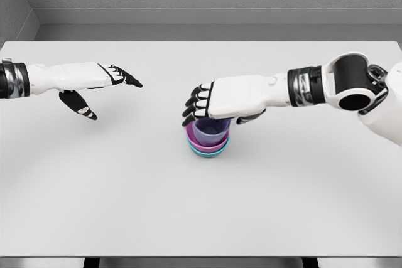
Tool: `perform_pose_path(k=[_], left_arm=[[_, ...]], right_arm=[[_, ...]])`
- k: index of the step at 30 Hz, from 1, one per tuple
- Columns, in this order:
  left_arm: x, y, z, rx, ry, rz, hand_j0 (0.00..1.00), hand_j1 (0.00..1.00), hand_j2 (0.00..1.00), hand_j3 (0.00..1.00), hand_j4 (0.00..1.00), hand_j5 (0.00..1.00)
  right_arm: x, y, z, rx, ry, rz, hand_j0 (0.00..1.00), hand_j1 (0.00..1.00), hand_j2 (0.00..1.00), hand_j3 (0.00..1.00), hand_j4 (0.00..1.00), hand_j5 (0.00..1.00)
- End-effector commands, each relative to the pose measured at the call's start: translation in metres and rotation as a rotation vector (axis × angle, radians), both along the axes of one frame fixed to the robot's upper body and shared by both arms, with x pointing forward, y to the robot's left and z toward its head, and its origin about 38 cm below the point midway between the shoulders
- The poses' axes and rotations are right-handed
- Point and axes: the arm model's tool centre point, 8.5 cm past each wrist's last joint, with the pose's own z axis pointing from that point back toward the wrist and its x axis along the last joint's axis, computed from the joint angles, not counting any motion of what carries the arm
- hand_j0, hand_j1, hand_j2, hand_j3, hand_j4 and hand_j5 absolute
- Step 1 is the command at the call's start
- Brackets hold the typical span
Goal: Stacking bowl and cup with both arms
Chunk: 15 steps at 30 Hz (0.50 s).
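The table (125, 205) is white and flat. Its near part has nothing on it.

A bit past the middle sits the stack. At the bottom is a teal bowl (208, 153). Only its rim shows. A pink bowl (201, 145) sits inside it. A purple cup (210, 131) stands upright in the pink bowl. So the cup is already in the bowls, and the stacking looks nearly done or done.

The right hand (217, 101) is over the cup. Its arm comes in from the right. The fingers are bent down over the cup's left rim, and the thumb goes down the right side. It looks like the hand is holding the cup, or just about to let go. It is hard to be sure the fingers are touching.

The left hand (94, 89) is well apart from the stack, off to the left. Its fingers are straight, its thumb hangs down, and it holds nothing.

The cup and bowls look light, hard and smooth, like plastic. They would likely be slippery, and a push could slide or tip the stack. The best place to hold the cup is probably its rim or its sides, near the top. A bowl would be best held by its rim.
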Motion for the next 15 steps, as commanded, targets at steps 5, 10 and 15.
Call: perform_pose_path(k=[5,10,15], left_arm=[[0.000,0.001,0.000,0.001,-0.001,0.003,1.00,1.00,1.00,1.00,1.00,1.00],[0.001,-0.005,-0.010,-0.008,0.016,0.000,1.00,1.00,1.00,1.00,1.00,1.00],[-0.001,-0.005,-0.016,-0.009,0.030,0.002,1.00,1.00,1.00,1.00,1.00,1.00]], right_arm=[[0.009,-0.059,0.064,0.137,-0.053,-0.123,1.00,1.00,1.00,1.00,1.00,1.00],[0.048,-0.158,0.048,0.211,0.049,-0.435,1.00,1.00,1.00,1.00,1.00,1.00],[0.064,-0.204,0.004,0.196,0.159,-0.604,1.00,1.00,1.00,1.00,1.00,1.00]])
